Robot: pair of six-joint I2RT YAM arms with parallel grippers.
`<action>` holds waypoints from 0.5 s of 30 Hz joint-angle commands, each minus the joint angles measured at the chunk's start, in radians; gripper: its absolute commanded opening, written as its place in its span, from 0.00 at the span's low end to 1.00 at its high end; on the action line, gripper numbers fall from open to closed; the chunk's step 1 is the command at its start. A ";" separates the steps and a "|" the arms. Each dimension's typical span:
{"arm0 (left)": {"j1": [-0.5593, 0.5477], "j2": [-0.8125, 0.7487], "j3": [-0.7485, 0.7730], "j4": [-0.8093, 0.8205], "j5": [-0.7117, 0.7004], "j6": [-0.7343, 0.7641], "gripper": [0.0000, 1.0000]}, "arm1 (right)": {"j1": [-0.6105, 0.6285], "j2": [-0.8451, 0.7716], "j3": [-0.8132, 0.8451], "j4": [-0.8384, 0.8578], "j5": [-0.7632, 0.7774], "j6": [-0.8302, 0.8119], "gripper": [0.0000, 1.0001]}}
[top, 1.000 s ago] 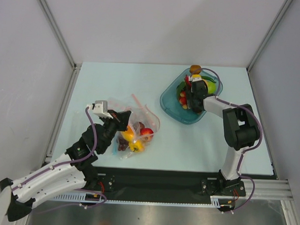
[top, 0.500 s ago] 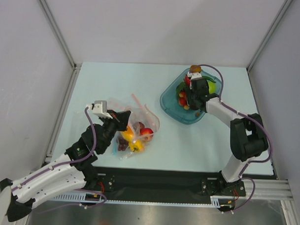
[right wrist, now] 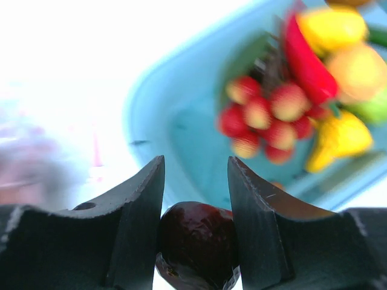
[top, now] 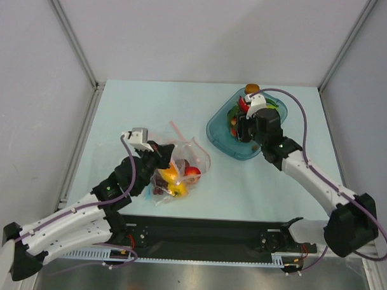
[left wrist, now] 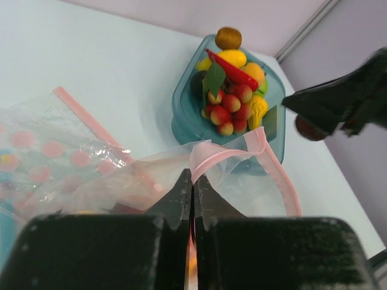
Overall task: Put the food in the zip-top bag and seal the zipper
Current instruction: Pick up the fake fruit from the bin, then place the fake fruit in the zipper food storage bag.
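Note:
The zip-top bag [top: 188, 159] lies left of centre with yellow, red and purple food [top: 170, 177] inside. My left gripper [left wrist: 193, 178] is shut on the mouth edge and holds the pink zipper [left wrist: 275, 175] up in an open loop. It also shows in the top view, where the left gripper [top: 164, 155] sits at the bag's left side. My right gripper [right wrist: 196, 166] is shut on a dark red-brown fruit [right wrist: 196, 238] above the near-left part of the teal dish [right wrist: 181, 121]. In the top view the right gripper [top: 243, 129] hangs over that dish.
The teal dish [top: 218, 134] at back right holds a pile of food [left wrist: 233, 90]: red chilli, small red fruits, yellow and green pieces, a brown one at the far rim. A clear sheet with pink dots [left wrist: 36, 151] and a pink strip [top: 178, 130] is part of the bag.
The right gripper has closed on the dark fruit and drawn up and left over the dish, its arm stretching out. The left gripper has moved the bag's mouth slightly right.

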 commanded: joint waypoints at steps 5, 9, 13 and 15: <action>0.002 0.172 0.103 0.016 0.091 0.008 0.00 | 0.156 -0.228 -0.070 0.194 -0.152 0.046 0.25; 0.002 0.260 0.154 0.002 0.159 0.008 0.01 | 0.247 -0.317 -0.138 0.329 -0.221 0.035 0.23; 0.002 0.284 0.165 0.002 0.191 0.008 0.00 | 0.301 -0.334 -0.228 0.519 -0.319 0.035 0.22; 0.002 0.269 0.163 -0.001 0.197 0.005 0.00 | 0.316 -0.331 -0.251 0.578 -0.390 0.042 0.24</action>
